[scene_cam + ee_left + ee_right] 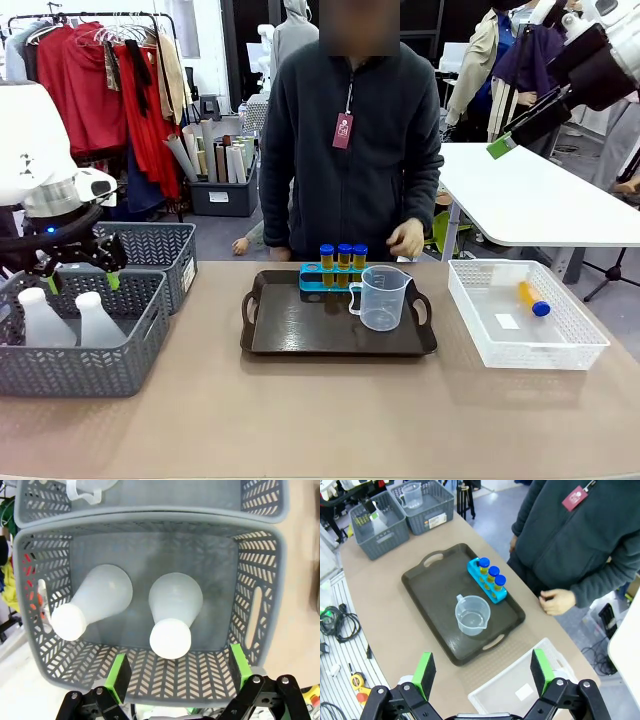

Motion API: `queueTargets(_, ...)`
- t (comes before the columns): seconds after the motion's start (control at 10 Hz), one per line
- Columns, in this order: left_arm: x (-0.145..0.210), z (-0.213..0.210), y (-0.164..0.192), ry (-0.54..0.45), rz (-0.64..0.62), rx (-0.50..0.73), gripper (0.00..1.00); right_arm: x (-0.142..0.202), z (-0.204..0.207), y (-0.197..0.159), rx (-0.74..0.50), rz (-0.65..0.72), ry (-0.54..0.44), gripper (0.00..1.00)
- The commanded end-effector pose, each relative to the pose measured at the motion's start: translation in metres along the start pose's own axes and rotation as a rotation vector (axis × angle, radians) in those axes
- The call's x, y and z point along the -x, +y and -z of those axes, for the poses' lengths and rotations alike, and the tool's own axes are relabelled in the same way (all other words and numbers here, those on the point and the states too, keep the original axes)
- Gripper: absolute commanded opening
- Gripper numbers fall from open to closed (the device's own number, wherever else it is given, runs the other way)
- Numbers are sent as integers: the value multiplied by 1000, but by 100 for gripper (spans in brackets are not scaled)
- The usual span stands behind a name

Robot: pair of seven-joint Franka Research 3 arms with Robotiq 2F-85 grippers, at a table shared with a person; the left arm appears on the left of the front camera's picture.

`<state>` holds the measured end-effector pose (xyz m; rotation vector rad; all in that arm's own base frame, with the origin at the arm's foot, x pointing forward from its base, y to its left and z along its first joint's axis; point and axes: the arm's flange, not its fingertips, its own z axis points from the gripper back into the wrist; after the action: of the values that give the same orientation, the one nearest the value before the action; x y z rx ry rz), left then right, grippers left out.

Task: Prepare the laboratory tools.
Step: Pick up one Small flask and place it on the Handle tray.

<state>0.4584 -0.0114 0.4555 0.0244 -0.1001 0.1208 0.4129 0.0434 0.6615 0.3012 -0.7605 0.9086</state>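
Note:
Two frosted white conical flasks [45, 316] [170, 615] stand in a grey basket [90, 370] at the table's left. My left gripper [82, 280] [178, 672] hangs open just above that basket, nearer the right flask in its wrist view. A dark tray [300, 325] [435, 585] holds a blue rack with three blue-capped amber tubes [343, 260] [490, 575] and a clear handled beaker [380, 297] [471, 615]. A further tube [533, 298] lies in the white basket [590, 345]. My right gripper [515, 135] [482, 672] is open and empty, high above the right side.
A second grey basket [160, 245] [150, 500] stands behind the first and holds another clear beaker [411, 495]. A person stands at the far edge, one hand [407, 238] [559, 601] near the tray. The white basket [520, 690] lies below my right gripper.

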Motion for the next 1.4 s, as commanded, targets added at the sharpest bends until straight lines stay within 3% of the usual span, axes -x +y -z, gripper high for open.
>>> queueTargets(0.0, 2, 16, 1, -3, -22, -2, 100, -1, 0, -1, -17, -1, -23, 100)
queueTargets(0.6, 0, 36, 6, 8, -42, -26, 100, -1, 0, -1, -17, -1, -23, 100)
queueTargets(1.1, -2, 41, 6, 5, -43, -30, 3, -1, 0, -1, -17, -1, -23, 100)
queueTargets(1.3, -3, 40, 7, 5, -42, -31, 0, -1, 0, -1, -17, -1, -23, 100)
